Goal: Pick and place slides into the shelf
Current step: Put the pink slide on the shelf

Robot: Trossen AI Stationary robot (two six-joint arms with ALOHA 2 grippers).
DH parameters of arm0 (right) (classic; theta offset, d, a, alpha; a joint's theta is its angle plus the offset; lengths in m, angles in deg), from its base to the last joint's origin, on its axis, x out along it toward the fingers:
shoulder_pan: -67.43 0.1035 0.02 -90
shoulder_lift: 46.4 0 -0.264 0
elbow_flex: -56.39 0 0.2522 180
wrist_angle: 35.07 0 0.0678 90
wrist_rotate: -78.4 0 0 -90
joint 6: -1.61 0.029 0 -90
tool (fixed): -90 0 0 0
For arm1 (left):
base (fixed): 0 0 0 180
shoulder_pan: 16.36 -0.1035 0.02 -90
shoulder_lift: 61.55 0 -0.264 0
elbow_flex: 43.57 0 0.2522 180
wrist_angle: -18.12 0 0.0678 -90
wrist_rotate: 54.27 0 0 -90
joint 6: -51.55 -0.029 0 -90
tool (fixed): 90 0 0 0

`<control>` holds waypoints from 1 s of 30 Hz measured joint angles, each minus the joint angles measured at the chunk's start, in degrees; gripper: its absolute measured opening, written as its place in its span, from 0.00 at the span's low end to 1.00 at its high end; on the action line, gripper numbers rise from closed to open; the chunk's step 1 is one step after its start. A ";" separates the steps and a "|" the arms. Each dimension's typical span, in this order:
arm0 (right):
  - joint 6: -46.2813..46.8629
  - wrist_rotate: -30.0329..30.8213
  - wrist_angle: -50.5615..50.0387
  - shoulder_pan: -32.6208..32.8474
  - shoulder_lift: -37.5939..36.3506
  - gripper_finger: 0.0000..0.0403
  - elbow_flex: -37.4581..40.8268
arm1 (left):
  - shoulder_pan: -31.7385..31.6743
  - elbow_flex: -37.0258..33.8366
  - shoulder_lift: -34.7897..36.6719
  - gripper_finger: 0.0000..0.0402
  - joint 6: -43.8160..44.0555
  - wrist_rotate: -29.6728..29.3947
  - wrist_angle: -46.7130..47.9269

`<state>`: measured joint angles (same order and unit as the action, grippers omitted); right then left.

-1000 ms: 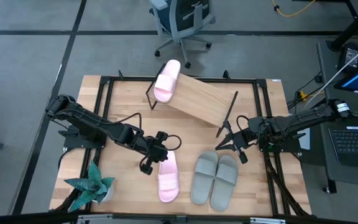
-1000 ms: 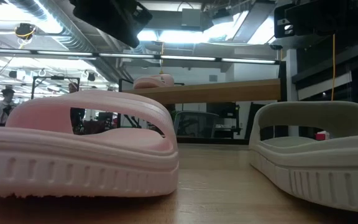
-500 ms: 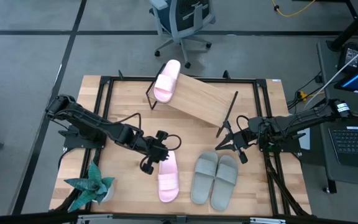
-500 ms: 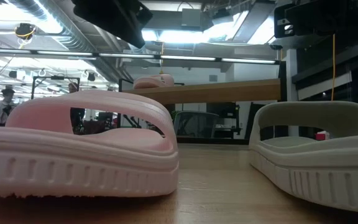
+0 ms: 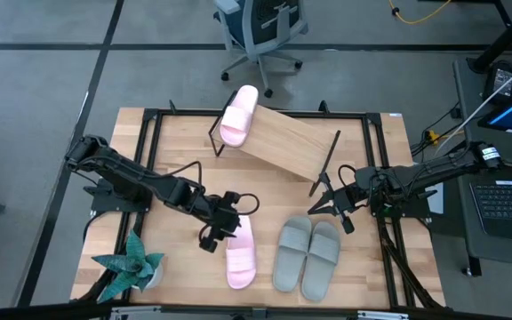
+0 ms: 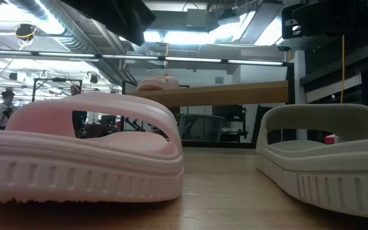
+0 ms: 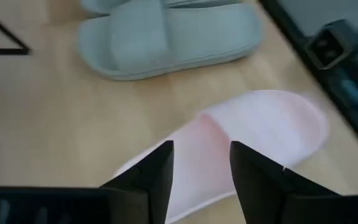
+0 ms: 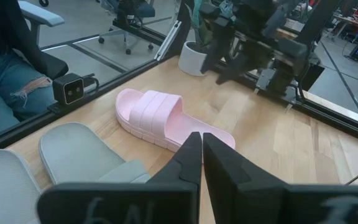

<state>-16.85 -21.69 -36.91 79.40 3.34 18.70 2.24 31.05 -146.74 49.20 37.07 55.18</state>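
A pale pink slide (image 5: 241,255) lies flat on its sole on the table near the front; it also shows in the left wrist view (image 7: 253,130). My left gripper (image 7: 201,155) is part open, well above its heel end, one finger toward each side; it does not touch. The grey-green pair (image 5: 308,255) lies side by side to the right of it. The other pink slide (image 5: 238,114) rests on the left end of the slanted wooden shelf (image 5: 284,140). My right gripper (image 5: 320,203) is shut and empty, right of the shelf's near end.
A potted plant (image 5: 132,267) stands at the front left corner. The black frame rails (image 5: 154,124) run round the tabletop. An office chair (image 5: 260,27) stands beyond the far edge, and a laptop (image 5: 505,204) sits off the right edge.
My left gripper has shifted a little toward the table's near edge, over the pink slide. The slides and the right arm have stayed where they were.
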 joint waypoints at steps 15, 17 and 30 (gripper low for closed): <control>-0.02 0.00 0.10 0.02 0.02 0.05 -0.02 | 1.40 -0.09 -4.32 0.31 6.79 -1.38 -1.63; -0.02 0.00 -0.12 0.00 0.02 0.05 -0.02 | 1.77 -0.02 -5.81 0.30 6.77 -1.49 -2.66; -0.01 0.00 -0.13 0.02 0.02 0.05 -0.02 | 2.63 -0.04 -8.31 0.30 14.38 3.33 -3.35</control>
<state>-16.87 -21.69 -37.04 79.41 3.36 18.68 4.87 31.01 -155.05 63.58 40.41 51.83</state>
